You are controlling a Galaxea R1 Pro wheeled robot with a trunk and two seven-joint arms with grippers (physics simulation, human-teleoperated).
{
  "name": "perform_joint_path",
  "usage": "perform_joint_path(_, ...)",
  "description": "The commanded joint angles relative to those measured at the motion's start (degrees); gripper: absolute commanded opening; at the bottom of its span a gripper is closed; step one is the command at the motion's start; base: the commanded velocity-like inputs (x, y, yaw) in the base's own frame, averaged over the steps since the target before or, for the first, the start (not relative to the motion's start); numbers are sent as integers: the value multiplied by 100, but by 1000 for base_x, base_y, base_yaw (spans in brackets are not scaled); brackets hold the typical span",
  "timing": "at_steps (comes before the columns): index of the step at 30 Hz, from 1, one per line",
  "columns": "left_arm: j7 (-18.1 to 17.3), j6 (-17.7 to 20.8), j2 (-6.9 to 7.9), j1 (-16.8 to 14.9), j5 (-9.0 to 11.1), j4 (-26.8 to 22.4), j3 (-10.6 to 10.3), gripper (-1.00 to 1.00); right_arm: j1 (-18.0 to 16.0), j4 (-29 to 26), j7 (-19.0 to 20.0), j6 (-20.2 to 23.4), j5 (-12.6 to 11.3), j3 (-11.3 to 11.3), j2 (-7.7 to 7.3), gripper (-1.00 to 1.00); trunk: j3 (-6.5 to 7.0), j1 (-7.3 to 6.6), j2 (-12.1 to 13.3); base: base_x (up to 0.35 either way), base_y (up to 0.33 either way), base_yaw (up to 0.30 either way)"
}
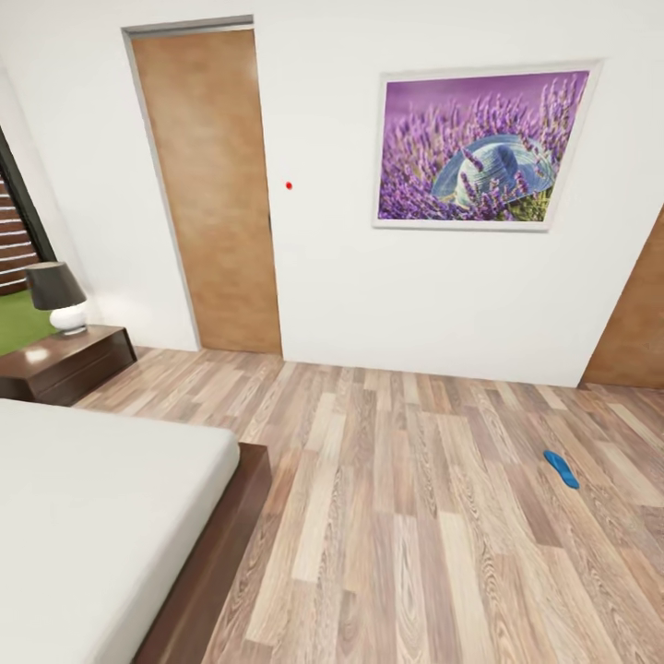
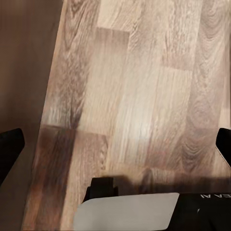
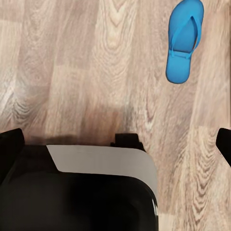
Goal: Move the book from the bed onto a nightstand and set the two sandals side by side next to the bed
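Head view, bed (image 1: 92, 516): the pale mattress and dark brown frame are seen at the lower left; the bed is cut off by the left and bottom edges of the picture.
Head view, nightstand (image 1: 65, 361): a dark reddish-brown stand is placed beyond the bed against the left wall; its left part is cut off by the picture edge. A lamp (image 1: 57, 295) with a dark shade and white base is set on its top.
Head view, sandal (image 1: 561, 468): one bright-blue sandal is seen flat on the wood-plank floor (image 1: 415, 516), well apart from the bed, toward the right. Its straps are too small to be made out from this camera.
Head view, walls: a wooden door (image 1: 207, 194) is set in the white wall, with a framed lavender picture (image 1: 481, 148) to its right. A second wooden panel at the far right is cut off by the picture edge. A window strip at the far left is mostly cut off.
Right wrist view, sandal (image 3: 184, 41): the sandal is seen sole-down on the floor, strap side up; its toe end is clipped by the picture edge.
Right wrist view, right gripper (image 3: 118, 144): dark finger parts are seen at the two side edges, spread wide apart, with nothing between them but bare floor.
Left wrist view, left gripper (image 2: 118, 144): dark finger parts are seen at the two side edges, spread wide, nothing held. A dark brown surface along one side cannot be identified with certainty.
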Motion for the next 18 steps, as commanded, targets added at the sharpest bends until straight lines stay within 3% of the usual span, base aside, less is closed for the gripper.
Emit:
perform_joint_path(1, 1, -18, 0, -4, 0, 2, -1, 100, -5, 6, 5, -20, -2, -3, 1, 100, -5, 3, -2, 311, 0, -138)
perform_joint_path(18, -2, -18, 0, -3, 0, 3, -1, 100, -4, 6, 5, -20, -2, -1, 23, 100, -5, 3, -2, 194, 0, -22)
